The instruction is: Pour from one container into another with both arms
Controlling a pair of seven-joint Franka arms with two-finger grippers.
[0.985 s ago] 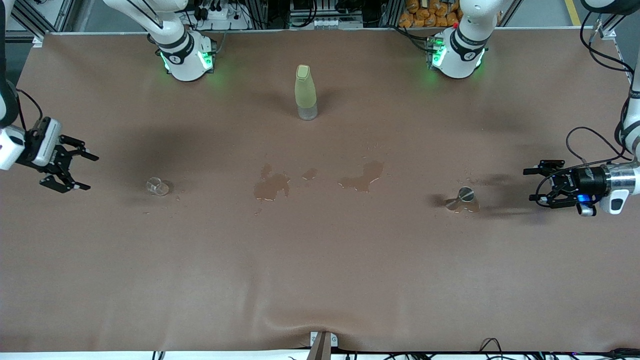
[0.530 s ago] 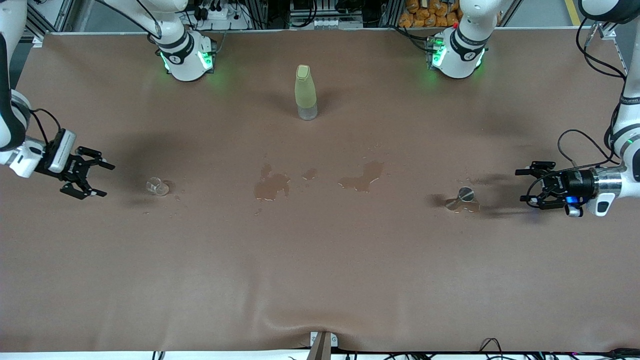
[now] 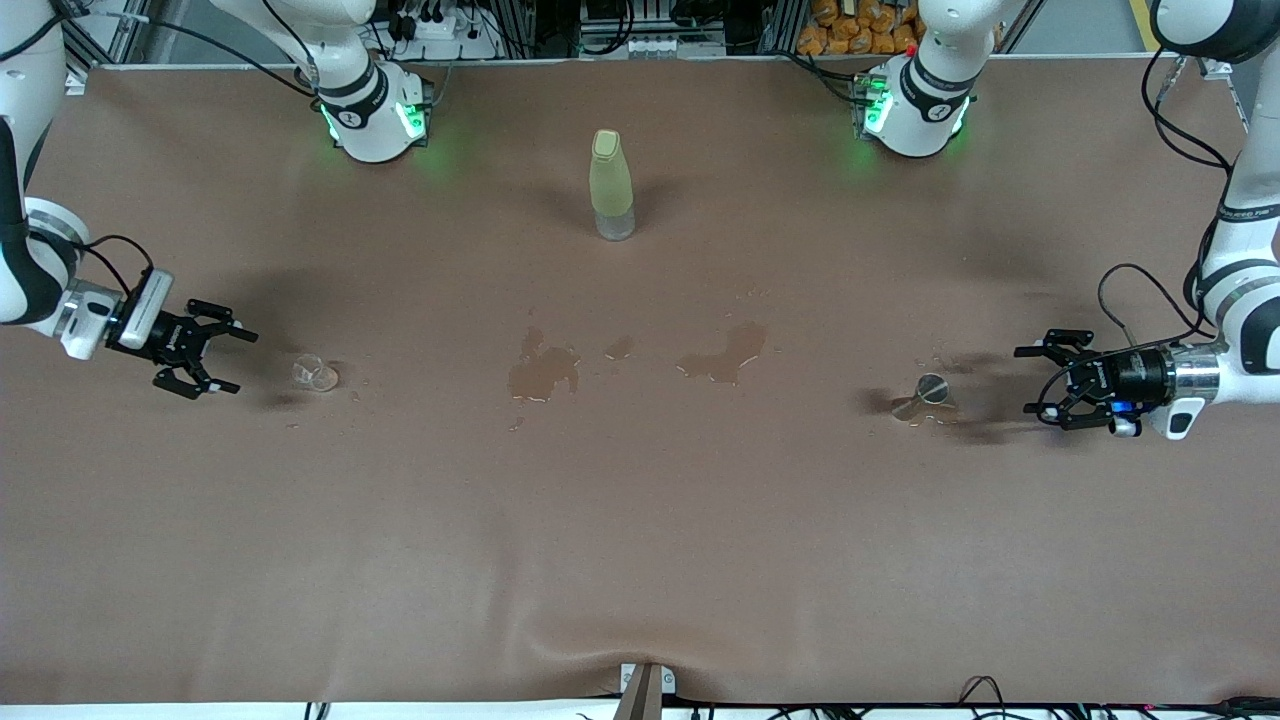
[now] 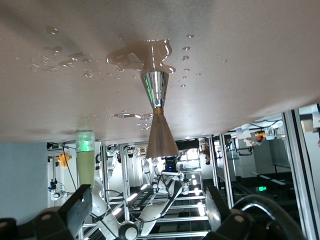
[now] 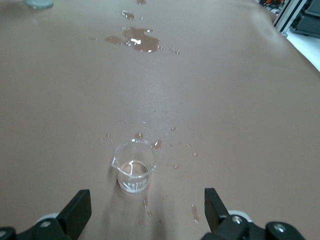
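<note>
I see the glass cup [image 3: 315,373] standing upright on the brown desk [image 3: 640,560] toward the right arm's end, at about 9 o'clock from the desk's middle. A few droplets lie on the desk around its foot. The right pincer [image 3: 228,361] hangs low over the desk just beside the cup, at its 9 o'clock in the front view, pointing at it. Its fingers [image 5: 76,211] are spread wide with nothing between them, and in the right wrist view the cup [image 5: 133,167] sits centred ahead of the gap, not touched.

The metal cup [image 3: 928,394] stands toward the left arm's end, at about 3 o'clock from the desk's middle, in a small puddle [image 4: 145,51]. The left pincer [image 3: 1031,380] is low over the desk near it, at its 3 o'clock, aimed at it. It is also fully spread and empty; in the left wrist view the metal cup [image 4: 155,90] lines up between the two fingers [image 4: 79,207], well clear of both.

A tall yellow-green bottle [image 3: 611,183] stands upright at 12 o'clock from the desk's middle, farther from the front camera than both cups. Two wet patches [image 3: 543,372] lie between the cups, near the middle.
</note>
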